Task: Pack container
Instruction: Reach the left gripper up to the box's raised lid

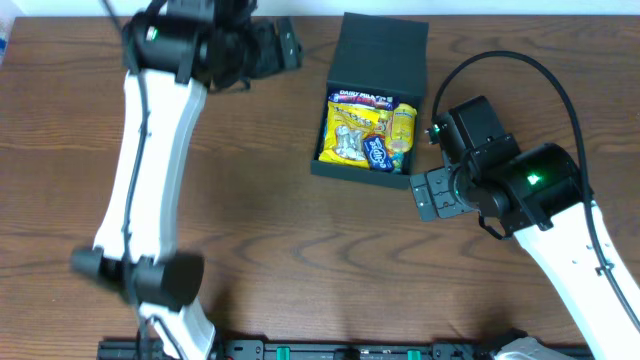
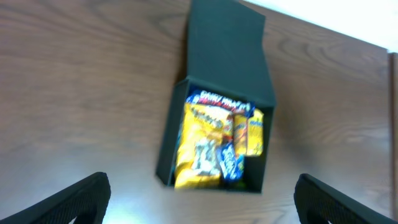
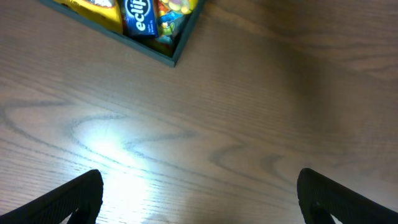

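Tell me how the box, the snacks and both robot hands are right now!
Container: open, flap lid swung back.
Snack packets: lying inside the container.
Left gripper: open, holding nothing.
Right gripper: open, holding nothing, near the container's corner.

Brown wood-grain counter (image 1: 300,260); a black rail (image 1: 300,350) along its near edge. A yellow snack bag (image 1: 350,130), slim yellow packet (image 1: 403,128) and blue Eclipse pack (image 3: 138,15) lie touching.
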`<state>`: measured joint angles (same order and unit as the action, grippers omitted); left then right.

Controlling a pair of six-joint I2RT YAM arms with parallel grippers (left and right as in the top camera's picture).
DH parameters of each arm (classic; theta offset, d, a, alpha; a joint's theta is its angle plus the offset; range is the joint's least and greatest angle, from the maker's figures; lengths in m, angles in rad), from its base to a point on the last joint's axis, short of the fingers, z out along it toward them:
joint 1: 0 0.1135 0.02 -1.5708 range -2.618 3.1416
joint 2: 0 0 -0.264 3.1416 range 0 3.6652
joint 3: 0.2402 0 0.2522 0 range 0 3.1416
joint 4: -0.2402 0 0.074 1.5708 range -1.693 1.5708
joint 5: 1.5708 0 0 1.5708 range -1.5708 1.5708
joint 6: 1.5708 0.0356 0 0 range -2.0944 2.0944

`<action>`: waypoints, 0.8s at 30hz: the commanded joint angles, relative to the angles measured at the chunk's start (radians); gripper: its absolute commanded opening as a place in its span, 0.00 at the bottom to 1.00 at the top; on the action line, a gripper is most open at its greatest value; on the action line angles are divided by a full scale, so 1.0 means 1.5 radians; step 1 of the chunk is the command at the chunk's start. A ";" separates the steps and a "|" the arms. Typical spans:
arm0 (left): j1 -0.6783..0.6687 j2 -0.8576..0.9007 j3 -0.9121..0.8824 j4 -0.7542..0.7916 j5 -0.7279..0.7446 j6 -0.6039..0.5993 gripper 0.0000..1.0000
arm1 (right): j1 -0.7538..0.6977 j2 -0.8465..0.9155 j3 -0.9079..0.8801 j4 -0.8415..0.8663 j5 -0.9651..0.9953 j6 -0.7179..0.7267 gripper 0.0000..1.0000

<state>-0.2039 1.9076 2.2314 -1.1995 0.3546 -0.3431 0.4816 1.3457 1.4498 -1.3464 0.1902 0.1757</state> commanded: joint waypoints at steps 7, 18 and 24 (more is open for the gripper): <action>0.022 0.245 0.077 0.066 0.188 0.017 0.95 | -0.002 -0.007 0.001 0.006 0.000 0.008 0.99; 0.016 0.374 0.077 0.214 0.230 -0.036 0.96 | -0.002 -0.007 0.001 0.028 0.000 0.008 0.99; 0.012 0.403 0.077 0.256 0.230 -0.044 0.95 | -0.002 -0.007 0.001 0.037 0.000 0.019 0.99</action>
<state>-0.1802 2.4825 2.3211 -0.8272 0.6823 -0.3927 0.4816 1.3457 1.4498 -1.2942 0.1902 0.1772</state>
